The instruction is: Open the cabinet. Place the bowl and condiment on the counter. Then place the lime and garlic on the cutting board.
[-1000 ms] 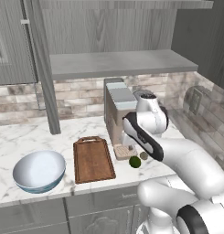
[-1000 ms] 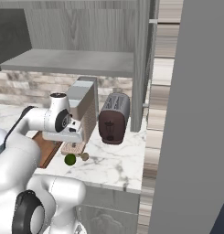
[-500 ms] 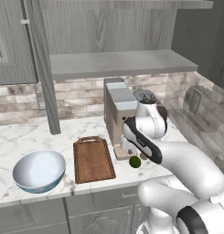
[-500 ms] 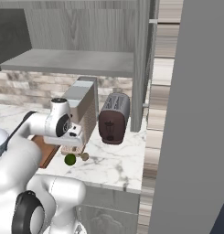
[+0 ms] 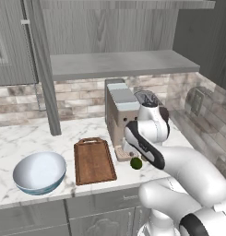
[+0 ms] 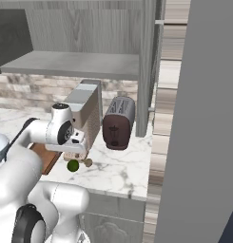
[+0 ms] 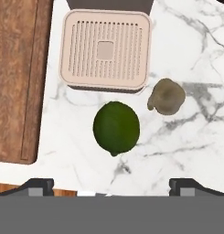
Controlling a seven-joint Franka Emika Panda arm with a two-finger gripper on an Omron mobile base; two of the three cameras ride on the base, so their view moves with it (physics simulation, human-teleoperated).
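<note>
1. The claw (image 7: 111,185) hangs above the desk (image 7: 186,151) with its two dark tips spread wide apart and nothing between them.
2. The lime (image 7: 116,127) lies on the marble right under the claw, near the desk's front edge, touching nothing.
3. The garlic (image 7: 166,96) sits just beside the lime, a little further from the front edge, apart from it.
4. The coffee machine's beige drip tray (image 7: 105,50) stands just behind both, closer to the wall.
5. The cutting board (image 5: 93,160) lies flat beside them toward the left, its loop handle pointing at the back wall.
6. The bowl (image 5: 39,172) rests upright near the front edge at the left end of the desk, beside the board and not touching it.
7. The dark toaster (image 6: 118,123) stands to the right of the coffee machine (image 6: 86,113).
8. Overhead, the cabinet (image 5: 119,62) stands open, its grey shelf in plain sight.
</note>
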